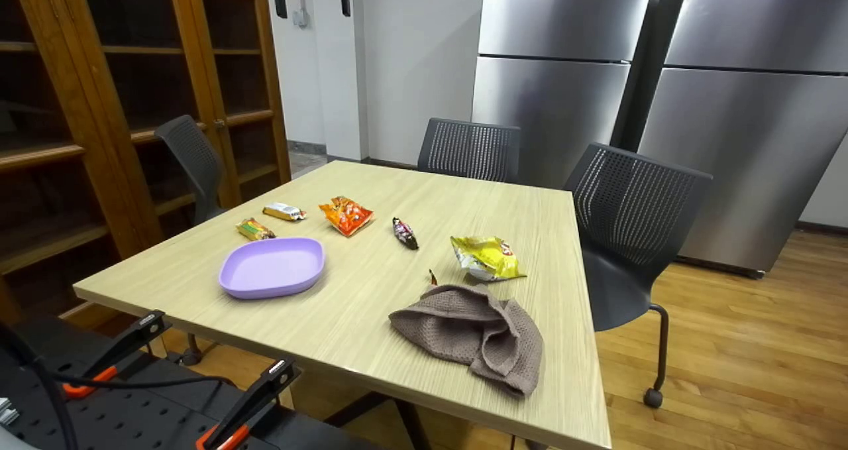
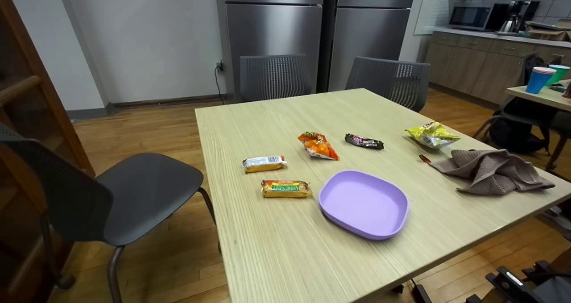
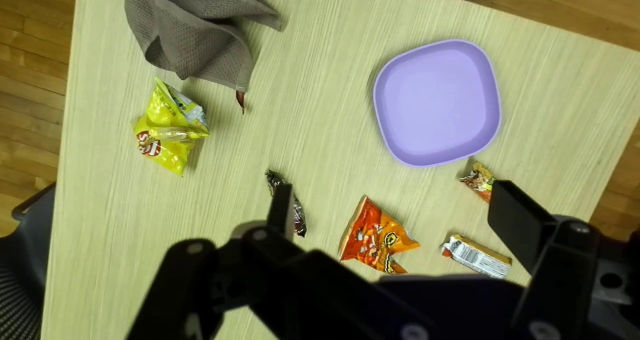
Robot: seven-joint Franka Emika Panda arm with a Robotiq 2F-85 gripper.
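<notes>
Your jaws were apart & empty, high up; the orange bag [image 3: 377, 237] lay on the bench [image 3: 310, 104], b/w them in wrist view; red tip [image 3: 240, 101] poked out b/c towel [image 3: 200, 44] prob. hid the rest.

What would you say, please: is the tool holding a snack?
No, in an exterior view the tool hangs open, with nothing between its fingers.

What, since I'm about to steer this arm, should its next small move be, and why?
I would probably lower the gripper a little, jaws open. In an exterior view it hangs high above the table, holding nothing, and in the wrist view the orange snack bag shows between its open jaws, so coming down seems likely to bring it closer to that bag.
</notes>
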